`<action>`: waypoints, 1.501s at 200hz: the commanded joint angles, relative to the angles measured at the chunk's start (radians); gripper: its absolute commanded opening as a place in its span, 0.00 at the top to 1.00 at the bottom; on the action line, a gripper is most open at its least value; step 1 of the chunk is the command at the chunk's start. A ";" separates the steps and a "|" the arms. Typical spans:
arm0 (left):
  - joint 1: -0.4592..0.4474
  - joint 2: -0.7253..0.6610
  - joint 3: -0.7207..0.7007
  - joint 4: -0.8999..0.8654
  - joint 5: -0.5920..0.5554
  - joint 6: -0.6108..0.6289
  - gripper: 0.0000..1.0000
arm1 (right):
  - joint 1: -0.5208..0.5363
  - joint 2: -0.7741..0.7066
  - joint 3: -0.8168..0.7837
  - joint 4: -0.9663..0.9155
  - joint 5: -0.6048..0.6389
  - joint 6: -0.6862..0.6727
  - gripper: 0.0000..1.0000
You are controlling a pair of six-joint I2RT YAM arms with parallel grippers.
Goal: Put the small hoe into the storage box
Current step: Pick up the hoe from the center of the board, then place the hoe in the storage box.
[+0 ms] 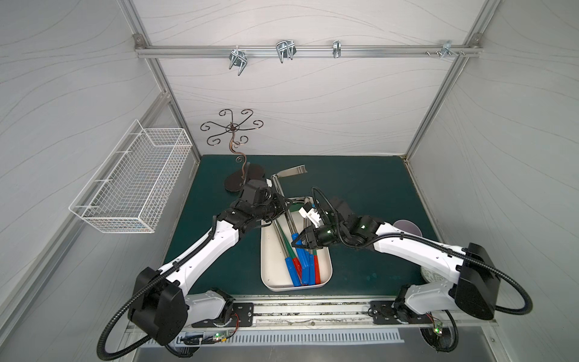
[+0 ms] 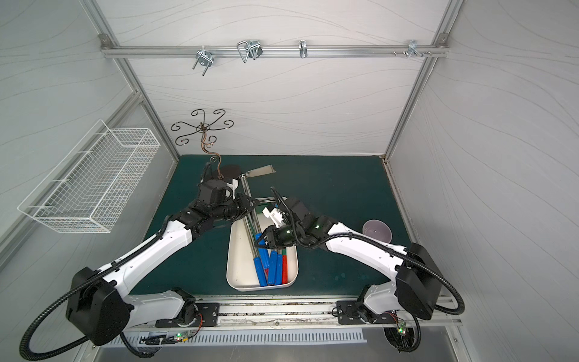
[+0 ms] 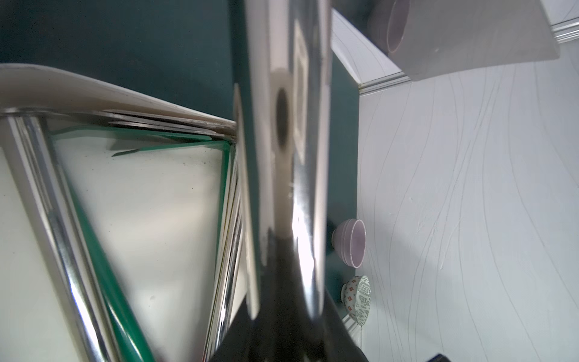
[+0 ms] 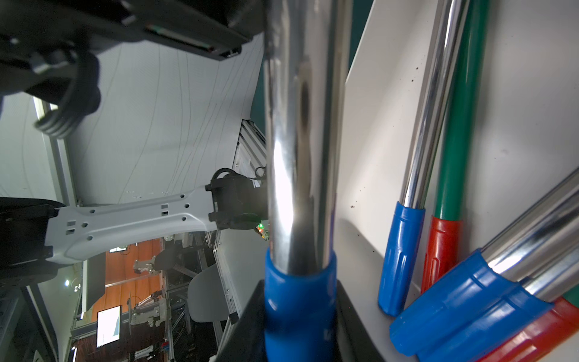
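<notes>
White arm shells (image 1: 203, 247), black joints (image 1: 156, 301), ribbed cables (image 1: 105, 330).

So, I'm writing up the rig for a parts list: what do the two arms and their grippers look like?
Both the left arm and right arm have white shells on their long links, black joint housings and black jaws. A black corrugated cable loops outside each; green lights glow near the right wrist.

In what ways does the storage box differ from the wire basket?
The storage box is solid cream plastic; the wire basket is open white mesh. The storage box, holding hoes, lies on the green mat; the wire basket hangs on the wall. Both are oblong and open.
</notes>
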 commanded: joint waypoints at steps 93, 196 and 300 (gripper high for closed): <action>0.022 -0.054 0.149 -0.293 -0.229 0.171 1.00 | -0.146 -0.113 0.071 -0.167 0.112 -0.119 0.32; -0.039 0.194 0.349 -0.647 -0.496 0.123 1.00 | -0.485 -0.271 0.067 -0.406 0.161 -0.331 0.24; -0.054 0.295 0.378 -0.646 -0.462 0.104 1.00 | -0.564 -0.274 0.013 -0.397 0.070 -0.336 0.25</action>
